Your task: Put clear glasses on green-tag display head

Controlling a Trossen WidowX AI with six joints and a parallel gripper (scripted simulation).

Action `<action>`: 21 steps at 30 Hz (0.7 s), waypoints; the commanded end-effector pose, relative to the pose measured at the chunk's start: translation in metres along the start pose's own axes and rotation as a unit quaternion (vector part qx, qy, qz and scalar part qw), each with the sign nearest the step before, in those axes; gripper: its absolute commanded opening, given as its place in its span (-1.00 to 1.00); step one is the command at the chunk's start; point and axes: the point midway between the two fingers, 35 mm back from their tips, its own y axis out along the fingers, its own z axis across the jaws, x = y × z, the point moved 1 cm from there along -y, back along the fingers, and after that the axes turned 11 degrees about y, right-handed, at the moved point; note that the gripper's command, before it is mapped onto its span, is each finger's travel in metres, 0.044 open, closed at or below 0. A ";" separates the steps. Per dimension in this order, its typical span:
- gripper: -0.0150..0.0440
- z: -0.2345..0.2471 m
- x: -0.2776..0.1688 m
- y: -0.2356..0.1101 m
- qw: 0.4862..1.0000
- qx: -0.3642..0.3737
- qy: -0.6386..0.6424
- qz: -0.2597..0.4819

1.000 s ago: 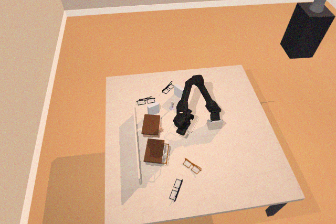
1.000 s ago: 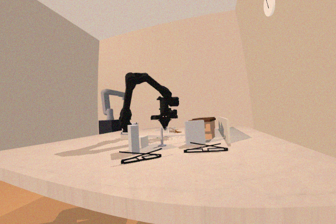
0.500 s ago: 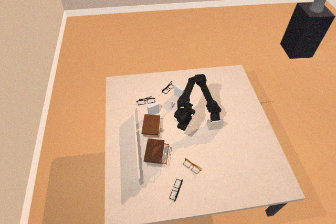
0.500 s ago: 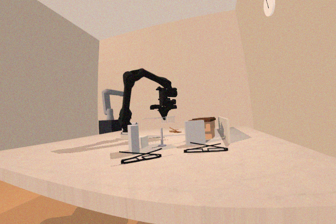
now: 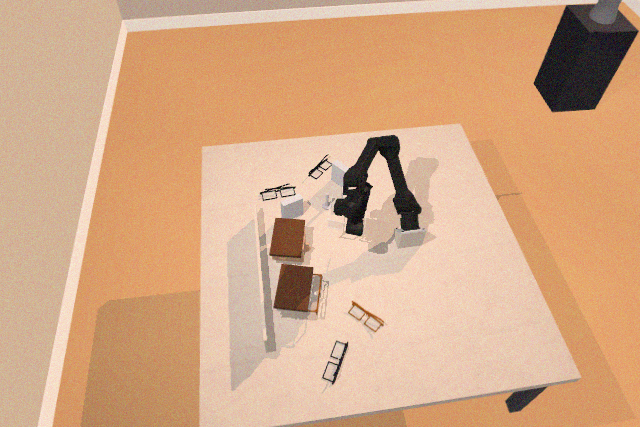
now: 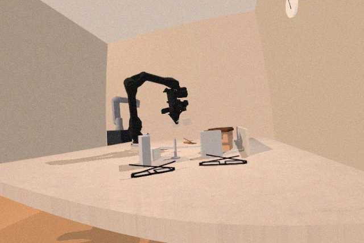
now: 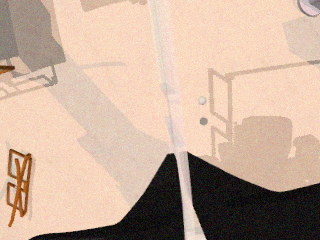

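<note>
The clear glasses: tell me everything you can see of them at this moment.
The clear glasses hang in the air, pinched in the tool, lifted off the table above the small post stand. They look like thin, nearly see-through plastic: pale lens panes show on both sides of the tool's tip. In the wrist view, one pale strip of the frame runs up from between the black fingers. Nothing else touches them.

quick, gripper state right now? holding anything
Gripper: shut on the clear glasses, held in the air above the table.
</note>
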 end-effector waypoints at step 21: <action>-0.49 -0.064 0.009 -0.051 0.922 0.064 -0.363 -0.121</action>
